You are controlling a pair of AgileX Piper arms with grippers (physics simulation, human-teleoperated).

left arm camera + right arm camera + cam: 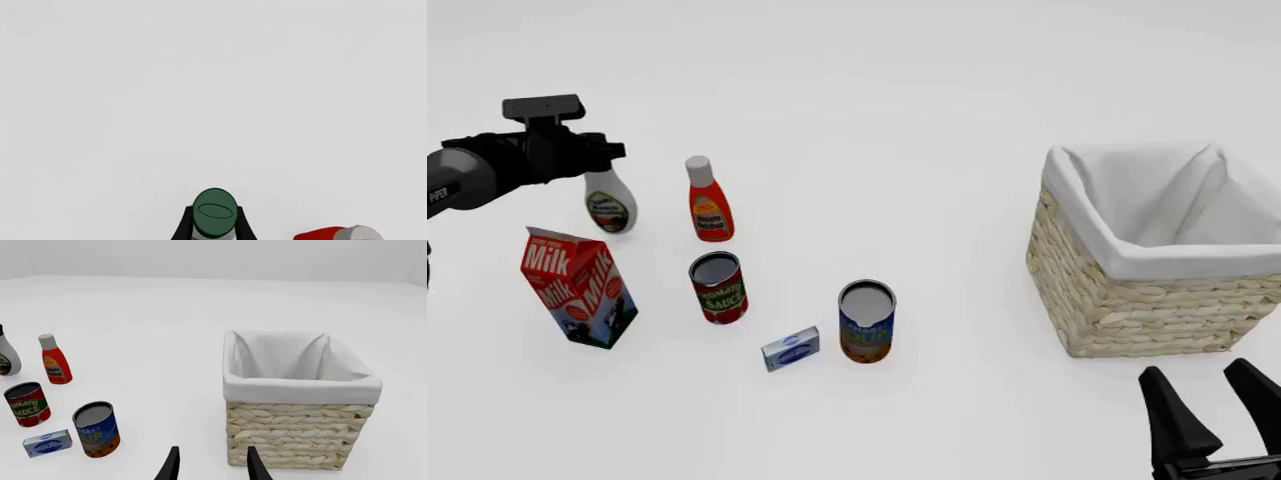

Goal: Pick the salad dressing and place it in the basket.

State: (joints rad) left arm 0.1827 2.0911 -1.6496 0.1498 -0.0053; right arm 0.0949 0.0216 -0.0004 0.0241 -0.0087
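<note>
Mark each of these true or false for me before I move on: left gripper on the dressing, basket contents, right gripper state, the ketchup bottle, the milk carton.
1. The left gripper is at the cap of the salad dressing, a finger on each side. True.
2. The salad dressing already lies in the basket. False: it stands on the table beside the red bottle, and only white lining shows in the basket.
3. The right gripper is open and holds nothing. True.
4. The red bottle has fallen over. False: it stands upright.
5. The milk carton stands nearer the camera than the salad dressing in the front view. True.
</note>
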